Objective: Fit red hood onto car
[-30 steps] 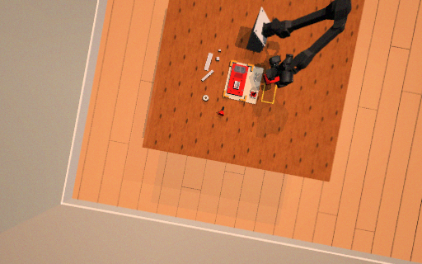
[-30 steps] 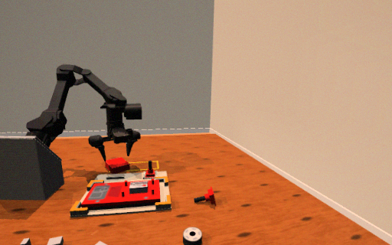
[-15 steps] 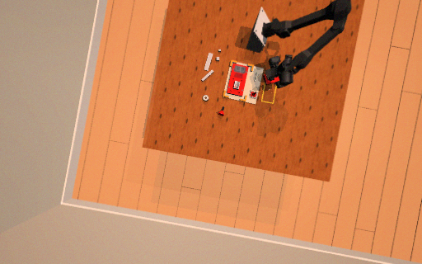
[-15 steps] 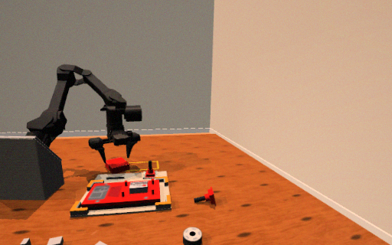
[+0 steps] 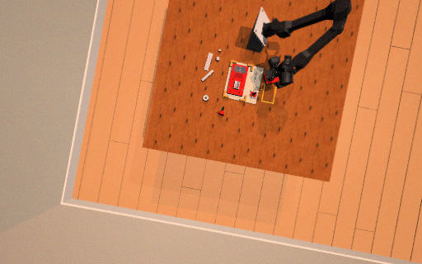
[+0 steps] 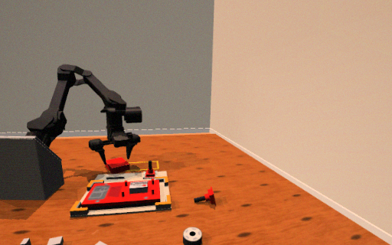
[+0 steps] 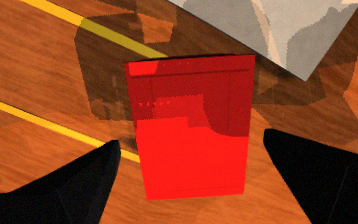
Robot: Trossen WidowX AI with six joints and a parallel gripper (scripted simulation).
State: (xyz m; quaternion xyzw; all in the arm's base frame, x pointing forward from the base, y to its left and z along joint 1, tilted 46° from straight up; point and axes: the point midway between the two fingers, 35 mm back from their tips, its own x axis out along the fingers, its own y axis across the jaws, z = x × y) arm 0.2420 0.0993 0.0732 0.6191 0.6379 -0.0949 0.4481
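Observation:
The red hood (image 5: 270,81) (image 6: 117,164) (image 7: 192,170) lies on the table behind the jig, flat roof up; its corner holes do not show. My gripper (image 6: 117,161) (image 7: 192,141) is open over it, one finger on each side, with gaps between the fingers and the hood in the wrist view. The red chassis (image 5: 243,80) (image 6: 115,200) sits in the white jig (image 5: 249,87) (image 6: 115,210). The engine block (image 5: 236,85) (image 6: 138,186) is on its deck, with short dark pegs around it.
A yellow outline (image 5: 269,103) (image 6: 158,165) adjoins the hood. A red-and-black part (image 5: 253,94) (image 6: 150,174) stands on the jig's plate; another (image 5: 221,111) (image 6: 210,196) lies on the table. A wheel (image 5: 205,97) (image 6: 192,236) and white bars (image 5: 208,61) lie in front of the jig.

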